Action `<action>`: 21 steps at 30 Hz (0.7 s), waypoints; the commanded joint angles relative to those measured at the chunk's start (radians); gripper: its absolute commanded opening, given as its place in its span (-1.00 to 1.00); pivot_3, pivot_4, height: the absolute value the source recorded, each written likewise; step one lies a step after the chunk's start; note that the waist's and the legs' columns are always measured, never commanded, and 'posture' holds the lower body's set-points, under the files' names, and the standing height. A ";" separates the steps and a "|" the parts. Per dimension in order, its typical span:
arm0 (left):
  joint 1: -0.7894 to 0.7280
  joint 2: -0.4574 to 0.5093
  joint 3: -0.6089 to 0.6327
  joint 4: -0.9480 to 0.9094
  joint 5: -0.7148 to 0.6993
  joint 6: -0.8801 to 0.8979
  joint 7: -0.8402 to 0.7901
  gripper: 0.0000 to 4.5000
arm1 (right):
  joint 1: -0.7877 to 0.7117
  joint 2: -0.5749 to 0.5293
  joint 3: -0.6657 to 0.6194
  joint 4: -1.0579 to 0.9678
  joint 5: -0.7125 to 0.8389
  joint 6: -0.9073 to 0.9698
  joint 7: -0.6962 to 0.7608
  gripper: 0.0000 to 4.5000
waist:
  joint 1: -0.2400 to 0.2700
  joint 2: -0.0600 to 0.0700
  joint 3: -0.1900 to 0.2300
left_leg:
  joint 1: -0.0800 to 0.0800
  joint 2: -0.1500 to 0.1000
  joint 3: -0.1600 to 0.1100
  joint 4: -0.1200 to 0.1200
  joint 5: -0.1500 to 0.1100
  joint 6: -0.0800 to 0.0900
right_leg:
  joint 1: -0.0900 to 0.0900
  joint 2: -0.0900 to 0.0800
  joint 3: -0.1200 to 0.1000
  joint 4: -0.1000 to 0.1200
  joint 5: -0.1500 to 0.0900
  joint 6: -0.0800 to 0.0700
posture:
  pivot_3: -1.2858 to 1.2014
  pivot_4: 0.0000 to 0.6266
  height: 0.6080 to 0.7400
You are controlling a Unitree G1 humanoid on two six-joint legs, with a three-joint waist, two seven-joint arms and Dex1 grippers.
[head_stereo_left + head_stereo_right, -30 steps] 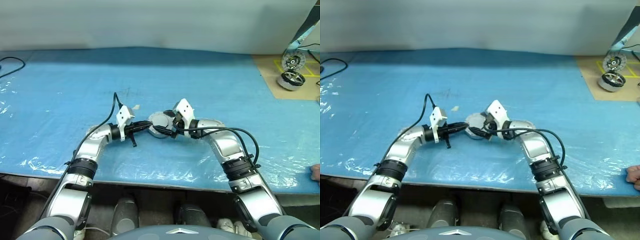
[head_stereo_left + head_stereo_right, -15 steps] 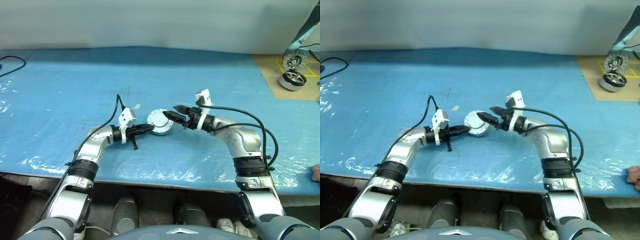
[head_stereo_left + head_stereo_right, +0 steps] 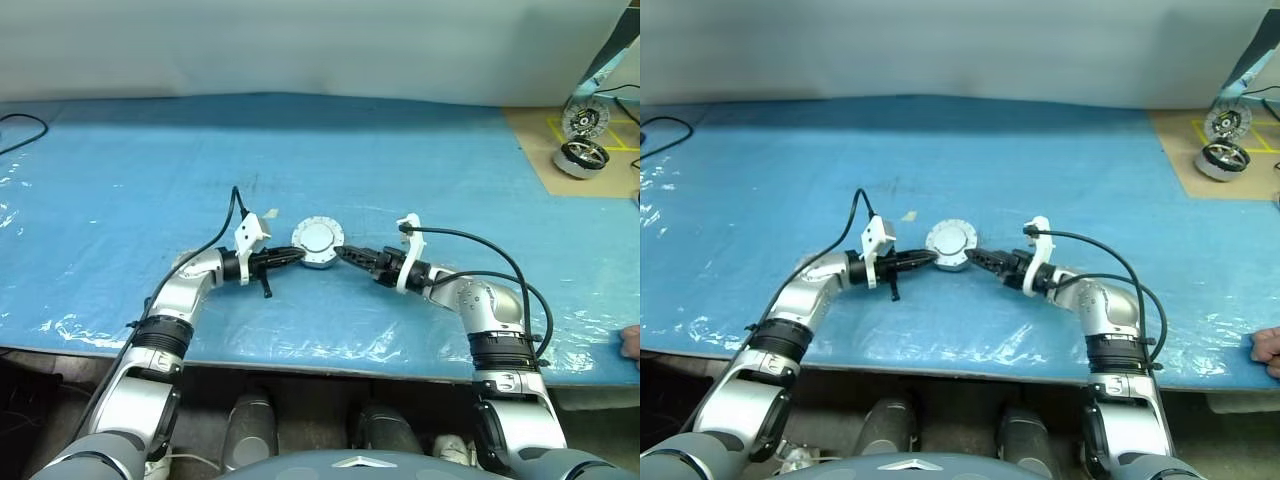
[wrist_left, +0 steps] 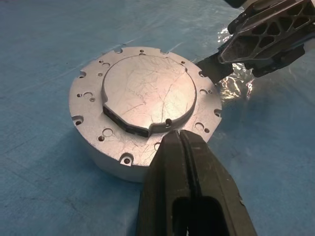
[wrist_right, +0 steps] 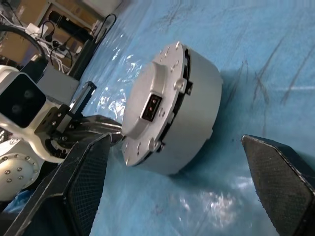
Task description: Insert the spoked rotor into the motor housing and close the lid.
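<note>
Right gripper (image 3: 340,252) was moving back in from the right, fingers wide, tips just beside the motor housing (image 3: 318,243). Housing sat mid-worktop, lid down flat. Left gripper (image 3: 300,254) pinched shut, empty, tips at housing rim. Closing prob done.

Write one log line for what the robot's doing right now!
lid: closed on housing | left pincer: shut, at housing's rim | right pincer: open, beside housing, holding nothing
</note>
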 commanded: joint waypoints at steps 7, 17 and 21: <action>-0.004 0.014 -0.009 0.014 0.014 0.001 0.000 -0.98 | -0.028 0.047 0.068 0.003 -0.017 -0.071 0.004 0.91 | 0.001 0.000 0.000 | -0.002 0.000 0.000 0.000 0.000 0.000 | -0.002 0.000 -0.001 0.000 0.000 0.000 | 0.03 -0.52 1.00; 0.002 0.016 -0.007 0.012 0.015 -0.001 0.002 -0.98 | -0.051 0.062 0.050 0.006 0.015 -0.070 0.007 0.01 | 0.001 0.000 0.000 | -0.003 0.000 0.000 0.000 0.000 0.000 | -0.002 0.000 -0.001 0.000 0.000 0.000 | 0.03 -0.52 1.00; 0.000 0.017 -0.004 0.013 0.013 0.000 0.002 -0.98 | -0.057 0.069 0.053 0.016 0.012 -0.074 0.005 0.01 | 0.001 0.000 0.000 | -0.003 0.000 0.000 0.000 0.000 0.000 | -0.002 0.000 -0.001 0.000 0.000 0.000 | 0.03 -0.52 1.00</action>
